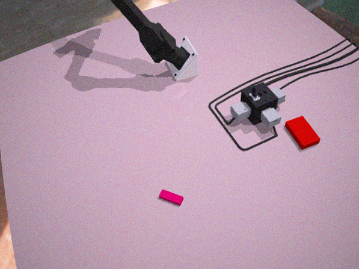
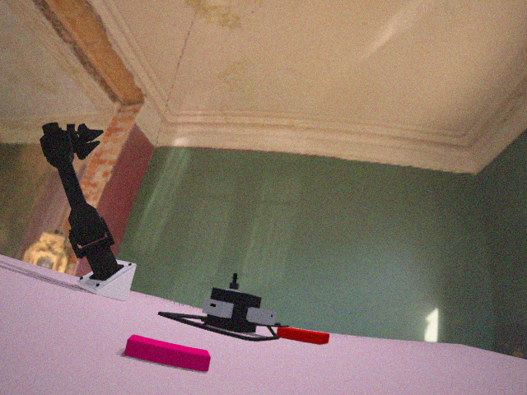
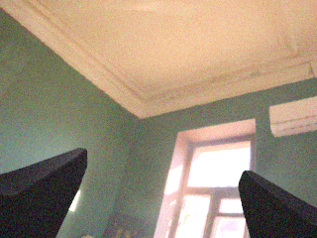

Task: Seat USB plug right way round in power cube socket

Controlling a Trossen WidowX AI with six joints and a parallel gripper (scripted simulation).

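The fingers (image 2: pixel 95 141) stand open, well apart from the plug (image 1: pixel 254 92) (image 2: pixel 234 281) atop the cube (image 1: pixel 258 100) (image 2: pixel 235 309).

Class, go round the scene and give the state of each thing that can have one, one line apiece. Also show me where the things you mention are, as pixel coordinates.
Claw (image 2: pixel 101 137) (image 3: pixel 166 170): open, holding nothing, raised high above the table.
USB plug (image 1: pixel 254 92) (image 2: pixel 234 281): standing up from the cube's top; how deep it sits, cannot tell.
Power cube (image 1: pixel 259 98) (image 2: pixel 235 312): upright, with pale plugs in its sides.
Red block (image 1: pixel 302 132) (image 2: pixel 303 335): lying flat.
Pink block (image 1: pixel 171 197) (image 2: pixel 167 353): lying flat.
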